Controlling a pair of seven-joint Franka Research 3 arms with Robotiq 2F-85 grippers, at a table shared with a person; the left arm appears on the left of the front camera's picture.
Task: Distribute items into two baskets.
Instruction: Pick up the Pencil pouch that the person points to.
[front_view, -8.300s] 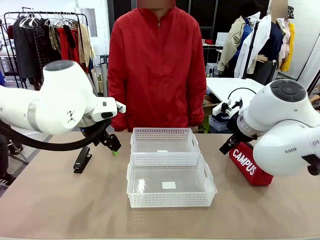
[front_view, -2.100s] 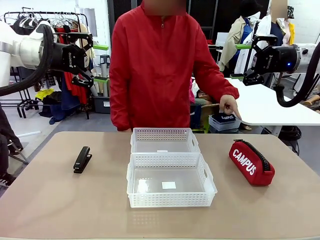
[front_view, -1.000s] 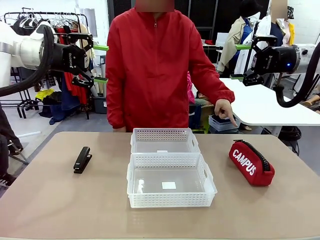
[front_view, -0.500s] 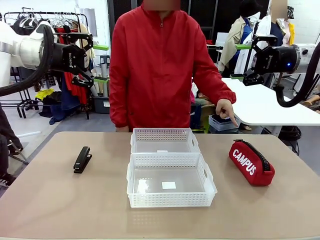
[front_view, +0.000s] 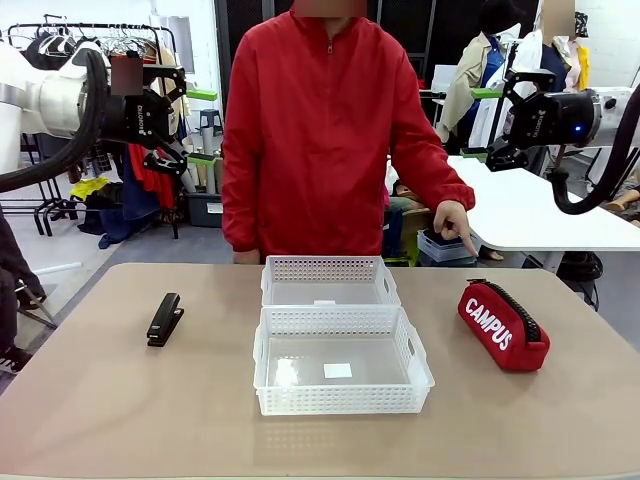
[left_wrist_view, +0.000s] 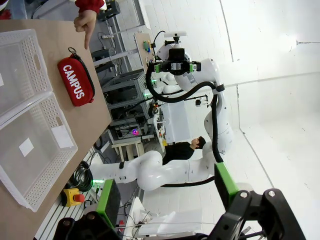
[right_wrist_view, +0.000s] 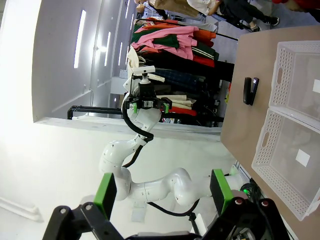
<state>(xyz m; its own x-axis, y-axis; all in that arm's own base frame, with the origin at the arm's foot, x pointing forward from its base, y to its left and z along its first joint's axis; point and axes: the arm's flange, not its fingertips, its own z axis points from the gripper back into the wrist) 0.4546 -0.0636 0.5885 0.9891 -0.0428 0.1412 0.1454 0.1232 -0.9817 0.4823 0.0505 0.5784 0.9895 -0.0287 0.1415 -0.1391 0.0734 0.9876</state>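
Both claws gape wide and empty up high: left gripper (front_view: 200, 127) well apart from the black stapler (front_view: 165, 319) lying on the table (front_view: 100, 420) left of the near basket (front_view: 340, 400) and far basket (front_view: 330, 263), right gripper (front_view: 481, 124) well apart from the red pouch (front_view: 503, 325) at right, a person's hand (front_view: 455, 222) pointing down toward it.

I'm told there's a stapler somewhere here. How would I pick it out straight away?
Find the tan table with two white baskets at its middle. On the bare tabletop to the baskets' left in the front view lies the stapler. It is small, slim and black, unlike the larger red pouch lettered CAMPUS on the opposite side.
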